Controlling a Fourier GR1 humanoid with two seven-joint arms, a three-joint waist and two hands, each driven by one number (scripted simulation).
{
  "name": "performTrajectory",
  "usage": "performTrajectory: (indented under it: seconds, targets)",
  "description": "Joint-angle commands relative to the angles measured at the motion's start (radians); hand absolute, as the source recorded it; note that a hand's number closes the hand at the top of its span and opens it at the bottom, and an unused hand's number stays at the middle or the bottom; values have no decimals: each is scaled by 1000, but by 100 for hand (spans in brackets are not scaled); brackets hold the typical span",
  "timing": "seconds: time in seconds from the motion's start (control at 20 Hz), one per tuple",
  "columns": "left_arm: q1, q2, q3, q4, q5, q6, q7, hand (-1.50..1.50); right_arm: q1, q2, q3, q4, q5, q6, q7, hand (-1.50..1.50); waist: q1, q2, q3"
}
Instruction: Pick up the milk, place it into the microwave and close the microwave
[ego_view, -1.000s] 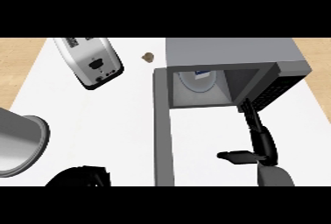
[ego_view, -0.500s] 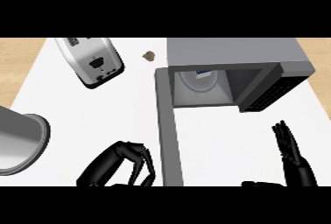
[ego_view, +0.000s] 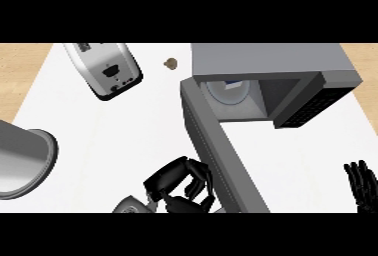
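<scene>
Now my left hand (ego_view: 181, 185) sits low at the counter's near edge, its fingers curled inward against the outer face of the microwave door (ego_view: 221, 150). I can't see anything clasped inside those fingers; they look bent and bunched, with nothing between them, and they press or rest on the door's side. I judge I have it there because the door is the thing left to move: it stands swung wide open, running from the microwave's left front corner down toward me, and a push from that outer side would swing it shut.

My right hand (ego_view: 362, 186) shows at the right edge, fingers straight and together, holding nothing, well apart from the microwave (ego_view: 269, 59). It seems parked clear of the door's sweep.

Further out, the milk (ego_view: 229, 92) is already inside the open cavity. Only part of it shows from above: a small white-and-blue piece, standing on the round glass turntable plate near the left inner wall. Whether it is upright or tilted I can't tell from here.

Off to the left stand a toaster (ego_view: 107, 70) and a grey pot (ego_view: 22, 162), with a small brown object (ego_view: 170, 63) near the back of the counter (ego_view: 111, 130)
</scene>
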Motion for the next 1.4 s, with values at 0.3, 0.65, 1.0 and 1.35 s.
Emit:
performTrajectory:
  seconds: [0.3, 0.65, 1.0, 1.35]
  targets:
    - [-222, -4, -388, 292, 264, 393, -62, 150, 25, -56, -42, -154, -147, 119, 44, -150, -51, 9, -3]
    - [-305, -4, -475, 287, 381, 624, -28, 150, -4, -96, -54, -206, -183, 158, 30, -150, -102, 17, -4]
    - [-372, -4, -427, 279, 521, 752, -117, 150, -6, -128, -31, -278, -231, 205, 101, -150, -151, 31, -9]
    - [-448, -4, -379, 270, 676, 804, -191, 150, -38, -170, -35, -307, -285, 233, 161, -150, -195, 49, -10]
